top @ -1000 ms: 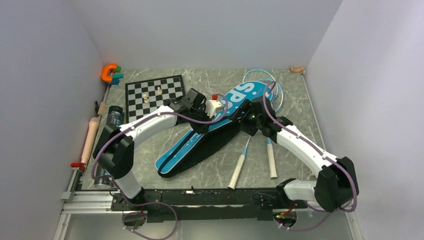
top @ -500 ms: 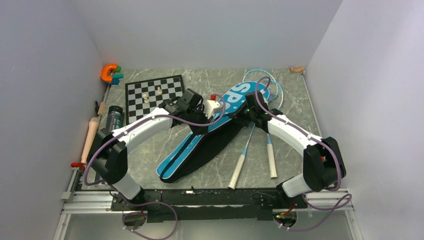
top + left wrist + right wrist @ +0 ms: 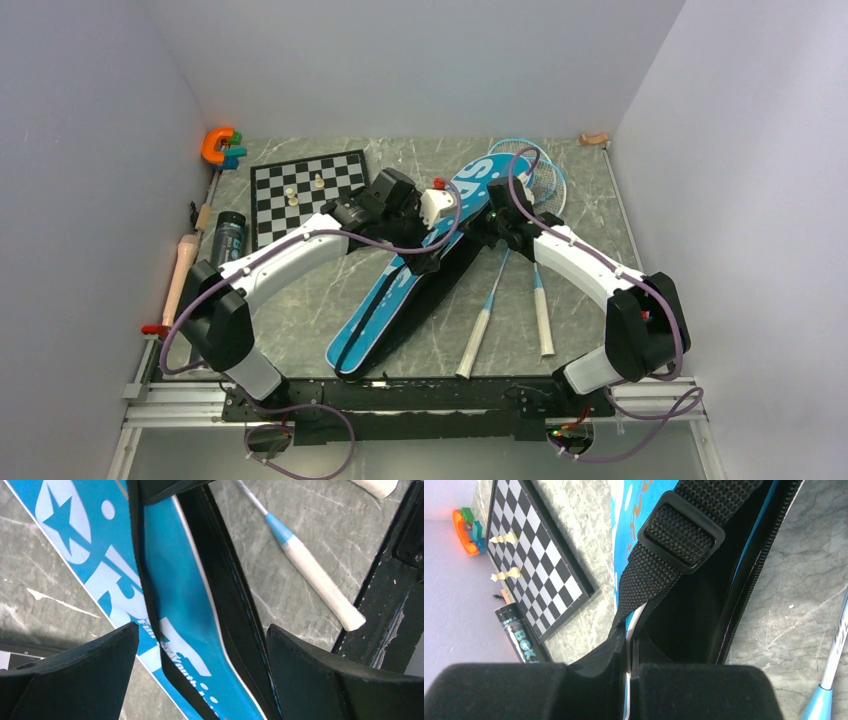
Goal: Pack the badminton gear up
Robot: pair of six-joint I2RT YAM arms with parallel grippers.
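Observation:
The blue racket bag lettered SPORT lies slantwise across the table, its black zip edge facing right. My right gripper is shut on the bag's blue-and-white rim beside the black strap, near the bag's wide end. Above the bag's middle, my left gripper stands wide open, one finger on each side and nothing held. Two light-blue rackets lie to the right of the bag, their beige handles pointing toward the near edge. A black tube lies by the left wall.
A chessboard with small pale pieces lies at the back left, close to the left arm. An orange clamp sits in the back left corner. A wooden roller lies along the left wall. Grey walls close three sides.
My left gripper has opened and let go of the bag. My right gripper has moved to the bag's rim and shut on it. The bag has folded narrower, its near end shifted right.

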